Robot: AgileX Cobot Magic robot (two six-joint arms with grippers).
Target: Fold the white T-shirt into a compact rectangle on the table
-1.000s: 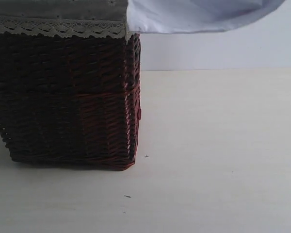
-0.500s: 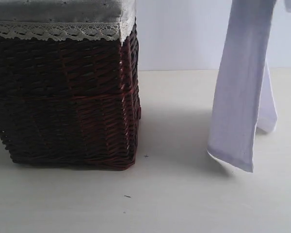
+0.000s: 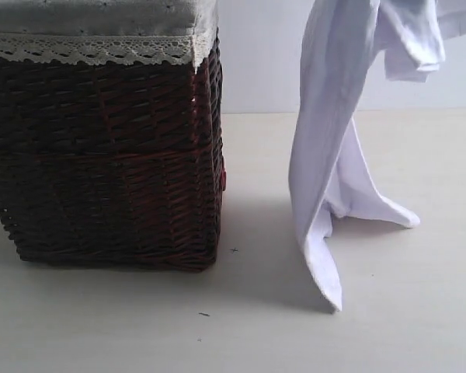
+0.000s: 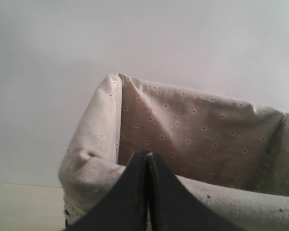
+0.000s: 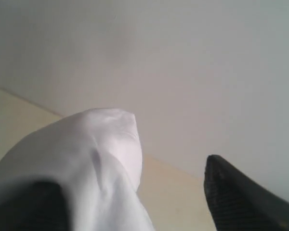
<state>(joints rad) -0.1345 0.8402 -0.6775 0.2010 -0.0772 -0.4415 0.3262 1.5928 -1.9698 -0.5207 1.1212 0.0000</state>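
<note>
Right wrist view: right gripper jaws spread, white T-shirt draped over one finger, dangling, lower corners touching table near basket. Letting go to lay flat, I reckon. Left gripper pressed together, empty.

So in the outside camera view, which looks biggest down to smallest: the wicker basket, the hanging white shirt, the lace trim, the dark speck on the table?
1. wicker basket, cut off by the frame and possibly nearer the camera
2. white T-shirt, top out of frame
3. lace trim
4. dark speck
</note>
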